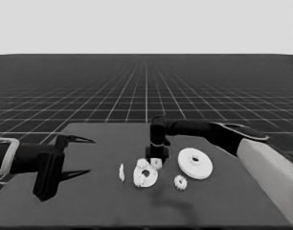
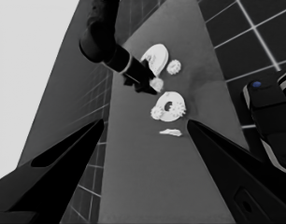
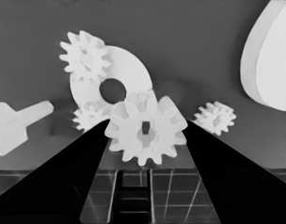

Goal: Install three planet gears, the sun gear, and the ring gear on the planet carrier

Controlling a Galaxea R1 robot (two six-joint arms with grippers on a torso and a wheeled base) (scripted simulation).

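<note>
My right gripper (image 1: 156,161) is shut on a planet gear (image 3: 145,129), just over the far edge of the smaller round part (image 1: 145,177). That part, the planet carrier (image 3: 126,70), lies flat at mid table and bears two gears: one (image 3: 84,56) on its rim and another (image 3: 89,116), partly hidden by my finger. A loose gear (image 1: 180,182) lies to its right. Further right is the larger round part (image 1: 195,163), the ring gear. My left gripper (image 1: 89,155) waits open over the table's left end, holding nothing.
A thin white piece (image 1: 121,172) lies just left of the smaller round part. Dark machinery with blue lights (image 2: 269,116) shows past the table's edge in the left wrist view. The right arm's pale grey part (image 1: 271,167) fills the lower right corner.
</note>
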